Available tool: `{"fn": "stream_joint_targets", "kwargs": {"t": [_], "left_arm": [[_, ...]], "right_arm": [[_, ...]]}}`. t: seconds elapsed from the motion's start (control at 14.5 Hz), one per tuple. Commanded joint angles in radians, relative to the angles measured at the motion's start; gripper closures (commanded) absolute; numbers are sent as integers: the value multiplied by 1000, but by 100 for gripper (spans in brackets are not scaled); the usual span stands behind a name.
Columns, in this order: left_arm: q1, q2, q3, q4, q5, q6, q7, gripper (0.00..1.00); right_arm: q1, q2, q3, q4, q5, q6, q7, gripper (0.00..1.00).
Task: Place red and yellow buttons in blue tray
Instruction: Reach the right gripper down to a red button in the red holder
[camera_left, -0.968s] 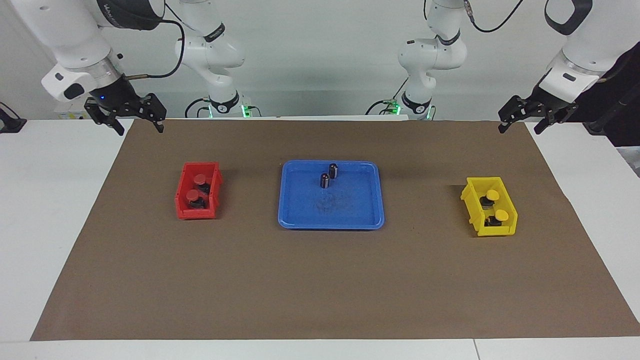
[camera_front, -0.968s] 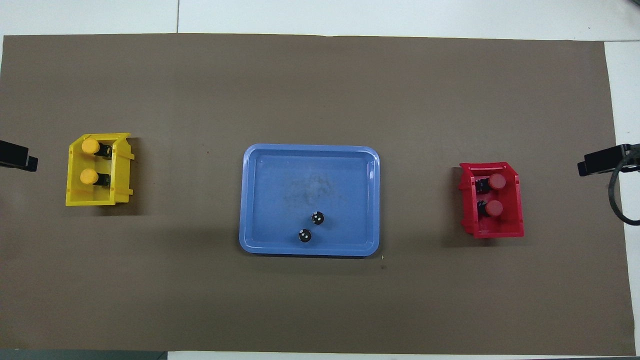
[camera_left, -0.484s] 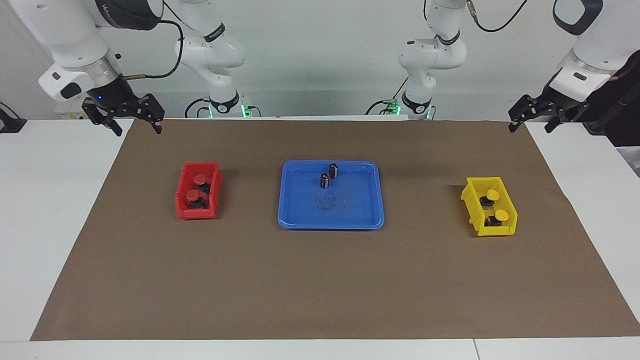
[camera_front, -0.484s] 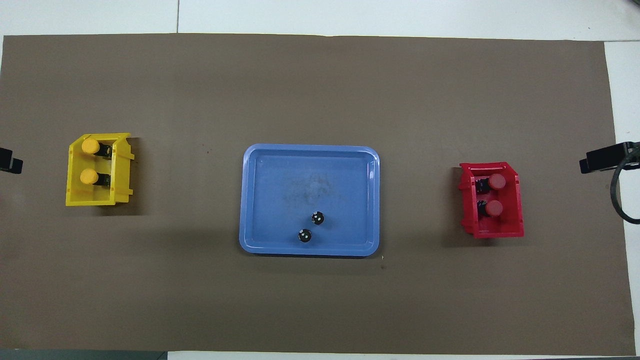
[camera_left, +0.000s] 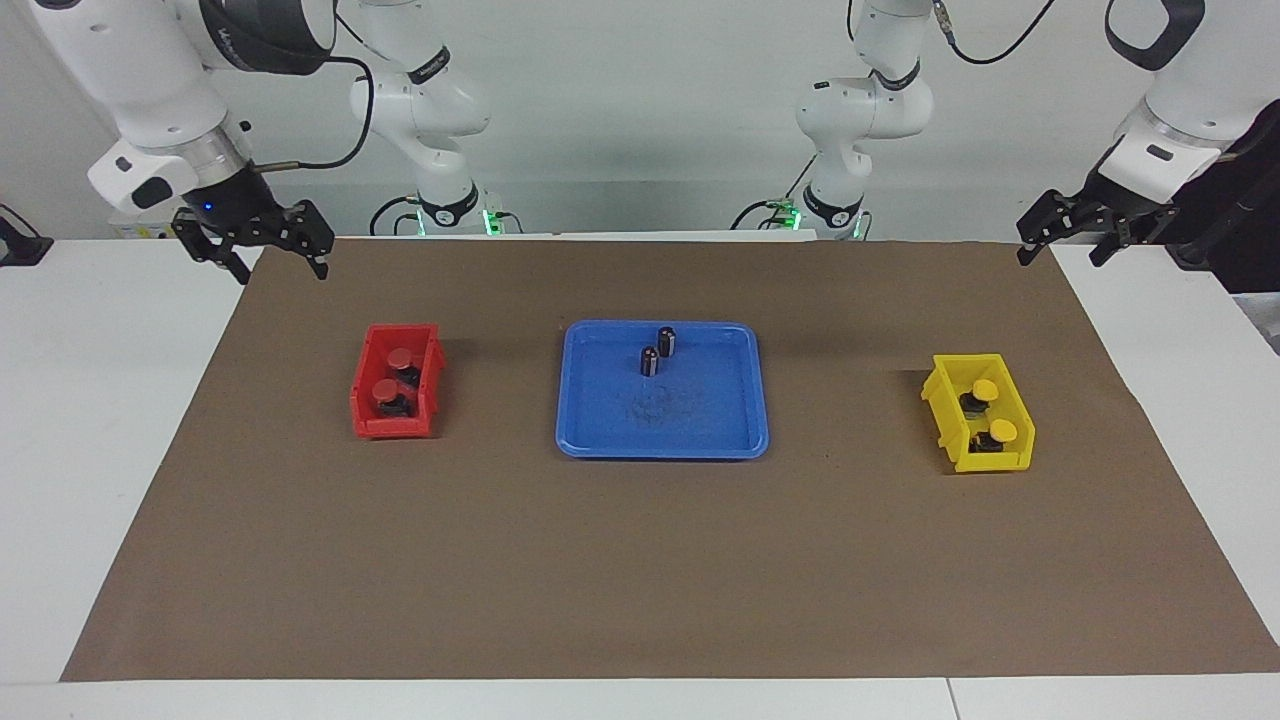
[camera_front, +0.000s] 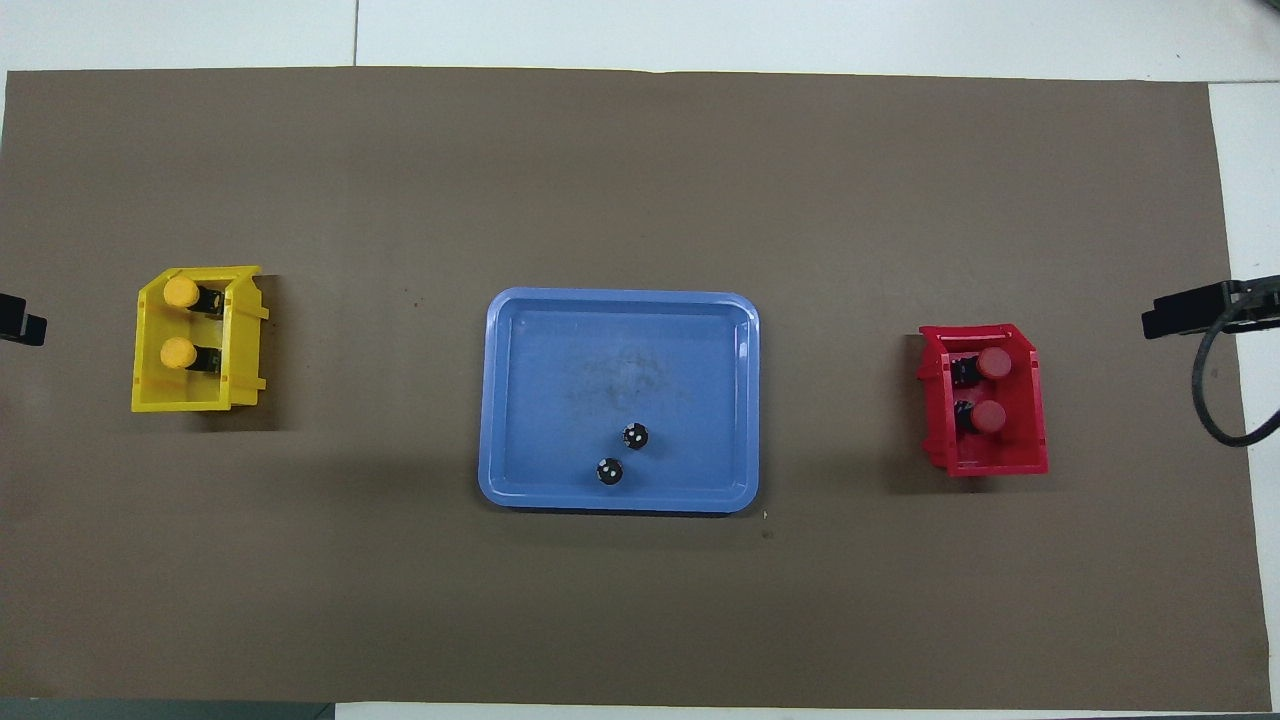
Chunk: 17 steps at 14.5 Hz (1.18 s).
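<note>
Across the white table (camera_left: 80, 420) I see a large sheet of brown paper (camera_left: 640, 560) covering most of the top, with a plain pale wall at the robots' end. My right gripper (camera_left: 283, 259) hangs in the air near the middle of the brown sheet's edge at the right arm's end, its two black fingers spread apart with nothing between them. My left gripper (camera_left: 1062, 248) hangs near the middle of the edge at the left arm's end, fingers likewise parted and holding nothing. In the middle of the sheet lies the flat, shallow blue plastic tray (camera_left: 700, 430) with rounded corners; two dark capless cylinders (camera_left: 658, 351) stand upright in it, close together, in the part nearer to the robots. The two red-capped push buttons (camera_left: 393, 376) sit in a small red plastic bin (camera_left: 370, 400) toward the right arm's end of the table, well apart from the right gripper and a little nearer to the robots than the spot it hangs over. The two yellow-capped push buttons (camera_left: 992, 410) sit in a small yellow plastic bin (camera_left: 940, 400) toward the left arm's end, well apart from the left gripper. Both bins stand well apart from the tray, one at each side of it, and none of the four capped buttons is in the tray.
</note>
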Motion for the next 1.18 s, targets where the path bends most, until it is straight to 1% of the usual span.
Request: {"fn": "stream_joint_targets", "kwargs": {"t": [0.0,0.07,0.21,0.35,0.41,0.48,0.62,0.76,0.97,1.11], "left_arm": [[9,-8,-1,-4,12,35,12,0],[9,-8,-3,3,17,40,12,0],[-3,-14,-3,-15,17,40,-2,0],[-11,-9,-12,-16,15,73,-59,0],[-12,-8,-15,-19,17,106,-82,0],[-12,-9,-17,-23,17,110,-96,0],[-11,-14,-17,-27,17,109,-96,0],[-5,-21,-15,-53,17,126,-99,0],[6,-49,-9,-107,17,152,-90,0],[5,-51,-11,-110,17,181,-99,0]], "right_arm": [[9,-18,12,-166,-12,148,16,22],[22,25,12,-164,-12,171,33,26],[35,80,12,-192,-17,240,70,31],[49,76,12,-262,-18,321,70,34],[49,70,12,-291,-18,342,70,36],[50,66,12,-316,-18,360,72,38],[49,77,12,-358,-18,427,72,38],[50,83,12,-373,-18,452,81,41],[67,106,12,-378,-18,489,95,42],[72,108,12,-407,-18,526,101,43]]}}
